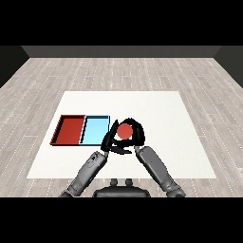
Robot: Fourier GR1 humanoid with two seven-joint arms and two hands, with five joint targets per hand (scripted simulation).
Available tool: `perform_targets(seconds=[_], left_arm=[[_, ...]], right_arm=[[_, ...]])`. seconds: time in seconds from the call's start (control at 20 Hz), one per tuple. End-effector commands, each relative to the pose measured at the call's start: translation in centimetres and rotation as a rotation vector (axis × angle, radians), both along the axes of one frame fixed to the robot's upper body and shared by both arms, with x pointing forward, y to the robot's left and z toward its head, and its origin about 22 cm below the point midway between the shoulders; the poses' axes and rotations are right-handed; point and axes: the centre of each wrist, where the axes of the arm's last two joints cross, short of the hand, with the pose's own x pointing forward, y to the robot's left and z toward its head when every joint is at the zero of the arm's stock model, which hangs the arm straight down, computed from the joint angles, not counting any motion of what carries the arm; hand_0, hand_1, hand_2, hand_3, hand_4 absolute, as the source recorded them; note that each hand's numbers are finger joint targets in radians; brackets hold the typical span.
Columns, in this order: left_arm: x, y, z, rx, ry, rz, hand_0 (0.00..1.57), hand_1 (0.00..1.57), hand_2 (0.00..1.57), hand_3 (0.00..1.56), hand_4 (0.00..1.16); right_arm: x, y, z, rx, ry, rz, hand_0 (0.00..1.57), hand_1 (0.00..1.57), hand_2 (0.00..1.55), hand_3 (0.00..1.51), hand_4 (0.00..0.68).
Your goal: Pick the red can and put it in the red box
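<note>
The red can (125, 131) sits just right of the blue tray (95, 129), inside the curl of the right robot hand (136, 134), whose black fingers wrap over and around it, gripping the can. Whether the can rests on the bench (166, 123) or is lifted just off it cannot be told from this view. The left robot hand (110, 142) is close beside, at the can's lower left, its fingers overlapping the right hand's; whether they are open or closed cannot be told.

The red tray (69, 129) lies on the far side of the blue tray, so the can has to cross the whole blue tray to get there. That looks like the main risk: a carry that is too low could catch the can on the blue tray's near wall or on the rim the two trays share, and a release made too early would leave the can in the blue tray. The left hand also crowds the path leftward; if it does not clear away, the two hands may collide and knock the can askew in the grasp.
</note>
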Motion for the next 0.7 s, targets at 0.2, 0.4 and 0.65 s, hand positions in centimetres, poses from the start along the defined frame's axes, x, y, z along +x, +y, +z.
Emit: perform_targets(seconds=[0.2, 0.4, 0.65], left_arm=[[0.3, -1.0, -0.3, -0.025, 0.042, -0.014, 0.0, 0.0, 0.0, 0.0, 0.0], [1.8, -0.8, -1.1, -0.025, 0.018, -0.047, 0.0, 0.0, 0.0, 0.0, 0.0], [0.4, -2.5, -0.1, -0.043, 0.022, -0.063, 0.0, 0.0, 0.0, 0.0, 0.0]], right_arm=[[1.3, -0.6, 0.3, 0.047, 0.004, 0.028, 1.51, 1.51, 1.45, 1.42, 0.657], [-1.0, 1.4, 0.2, 0.072, 0.008, 0.043, 1.53, 1.53, 1.46, 1.42, 0.659], [-1.5, 1.5, -0.3, 0.04, 0.004, 0.039, 1.52, 1.52, 1.46, 1.4, 0.646]])
